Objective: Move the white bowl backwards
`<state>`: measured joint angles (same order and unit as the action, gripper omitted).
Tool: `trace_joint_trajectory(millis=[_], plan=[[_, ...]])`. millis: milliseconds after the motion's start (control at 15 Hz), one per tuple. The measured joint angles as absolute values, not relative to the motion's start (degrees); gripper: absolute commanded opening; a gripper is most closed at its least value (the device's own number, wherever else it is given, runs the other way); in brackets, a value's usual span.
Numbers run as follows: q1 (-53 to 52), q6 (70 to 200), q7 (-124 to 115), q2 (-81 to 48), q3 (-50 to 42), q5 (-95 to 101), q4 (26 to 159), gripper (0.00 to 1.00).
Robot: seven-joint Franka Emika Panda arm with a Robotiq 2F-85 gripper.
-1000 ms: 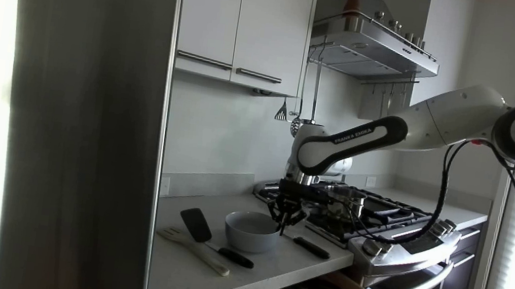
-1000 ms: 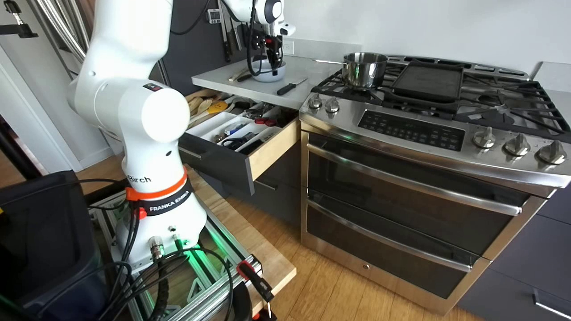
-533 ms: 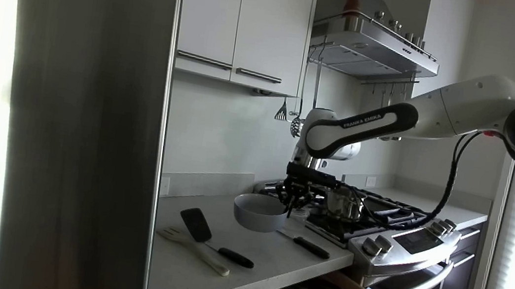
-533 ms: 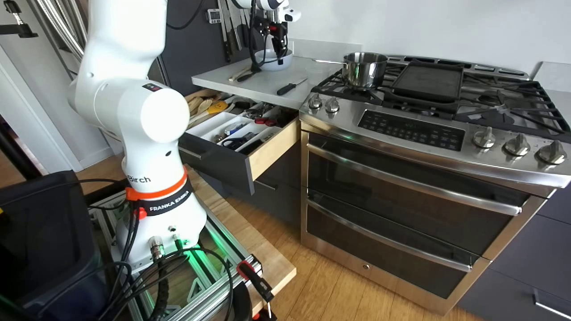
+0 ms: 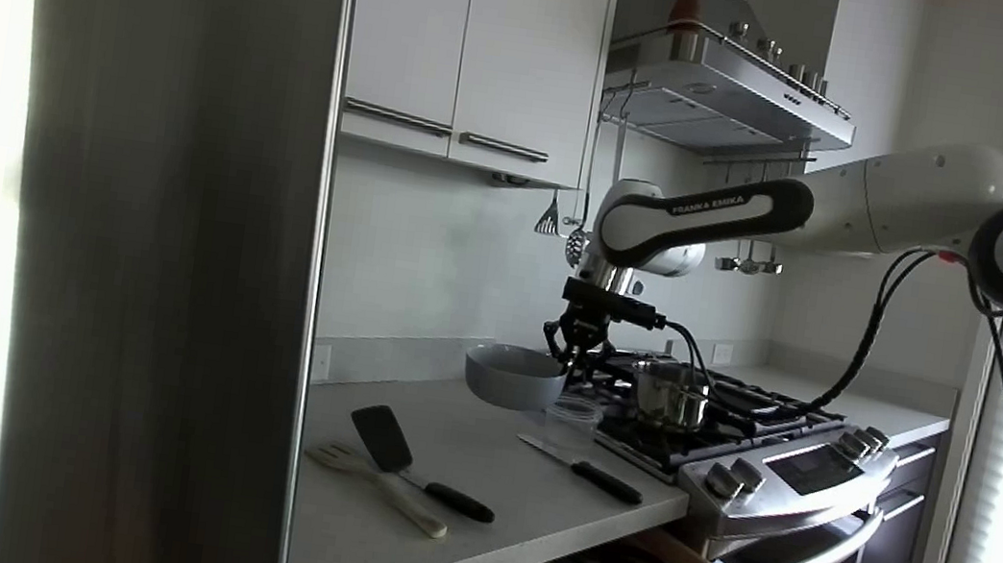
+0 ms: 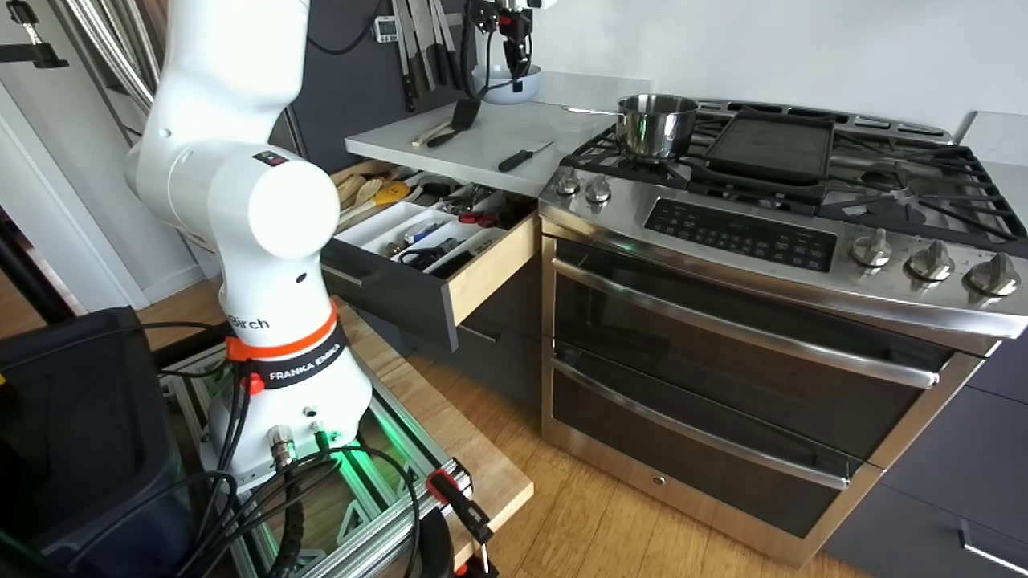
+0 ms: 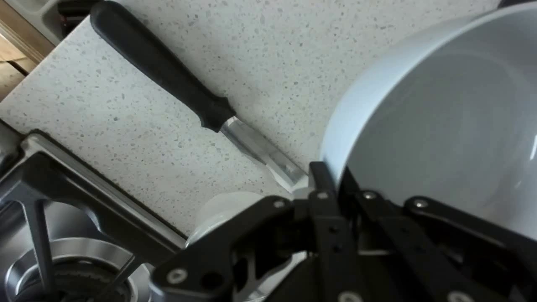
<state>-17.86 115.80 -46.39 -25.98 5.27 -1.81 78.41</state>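
The white bowl (image 5: 513,380), round and light grey-white, hangs above the counter (image 5: 481,439) toward the back, near the stove side. My gripper (image 5: 567,368) is shut on the bowl's rim at its stove side. In the wrist view my gripper (image 7: 334,171) has one finger outside and one inside the wall of the bowl (image 7: 440,126), which looks empty in the part shown. In an exterior view the bowl (image 6: 502,90) is partly hidden behind my gripper (image 6: 518,84).
A clear container (image 5: 573,422) stands below the gripper beside the stove. A black-handled knife (image 5: 606,482), a black spatula (image 5: 384,438) and a wooden utensil (image 5: 391,497) lie on the counter. A metal pot (image 6: 657,128) stands on the stove. A drawer (image 6: 494,273) is open below.
The bowl, held at its rim, has risen off the counter and moved back with my gripper. The clear container and the knife blade have come into fuller view.
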Motion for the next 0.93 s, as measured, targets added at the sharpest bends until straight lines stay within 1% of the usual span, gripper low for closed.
trace_joint_trajectory(millis=[333,933], plan=[[-17.7,110.8,-49.3,-33.4,5.2,-3.0,66.7,0.02],[-21.2,102.6,-59.7,-48.5,3.2,-0.6,45.2,0.02]])
